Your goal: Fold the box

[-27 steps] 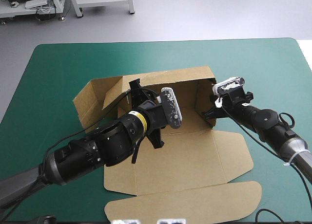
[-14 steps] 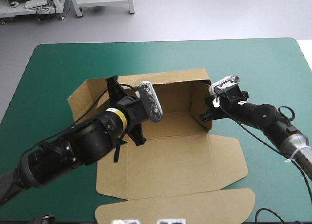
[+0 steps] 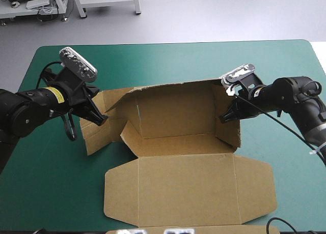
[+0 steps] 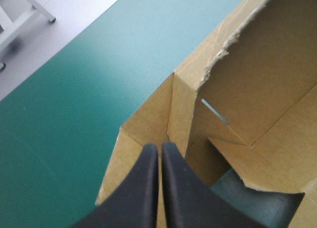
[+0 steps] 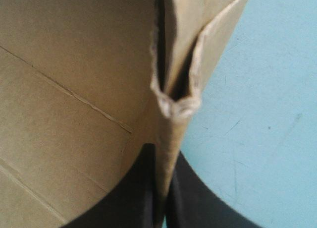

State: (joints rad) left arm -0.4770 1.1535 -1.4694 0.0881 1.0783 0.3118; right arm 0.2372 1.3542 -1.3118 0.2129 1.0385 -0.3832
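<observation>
Table (image 3: 168, 61): teal-green cover, the box at its middle.
Box (image 3: 173, 142): brown board, partly raised, open at the top, its floor flat on the cover.
Lid (image 3: 188, 191): flat on the cover, reaching toward the table's near edge.
Back wall (image 3: 173, 109): upright, its top edge ragged.
Right wall (image 3: 232, 129): upright, doubled over at its top edge.
Left flap (image 3: 94, 135): lying outward toward the table's left, a short fold standing beside it at the back corner.
Left gripper (image 3: 102, 119): black fingers almost together, holding nothing, just outside the back corner.
Right gripper (image 3: 224, 117): black fingers clamped on the right wall, one inside and one outside, board between them.
</observation>
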